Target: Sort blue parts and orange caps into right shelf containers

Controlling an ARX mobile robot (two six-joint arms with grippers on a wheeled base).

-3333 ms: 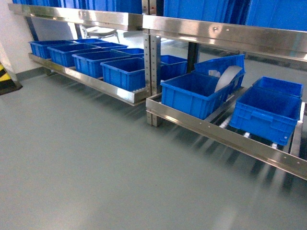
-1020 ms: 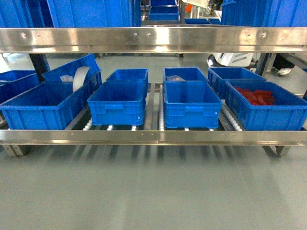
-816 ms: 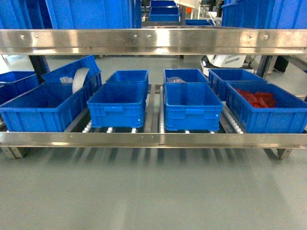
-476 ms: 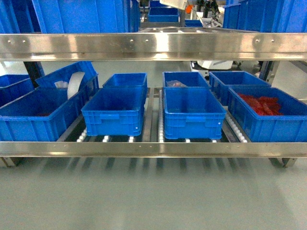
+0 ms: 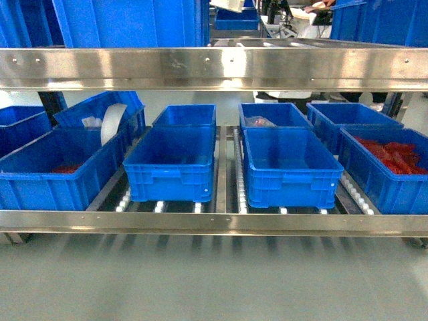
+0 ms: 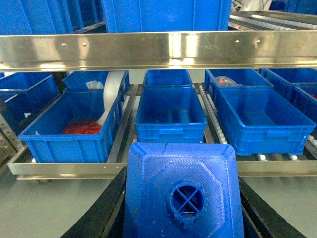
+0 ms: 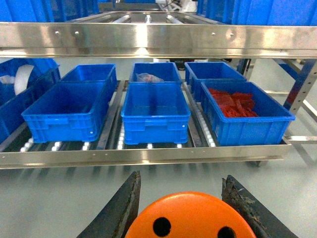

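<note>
The robot has rolled closer, and the shelf [image 5: 214, 67] now sits square in front, so dropping off looks like the next step. The left tool [image 6: 183, 218] grips a blue part [image 6: 184, 191]. The right tool [image 7: 181, 208] grips an orange cap [image 7: 190, 218]. The crates [image 5: 170, 164] wait on the low rollers, and one at the right holds red bits [image 7: 233, 103].

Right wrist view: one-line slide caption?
Right gripper holds orange cap before blue crates on the lower shelf.
</note>
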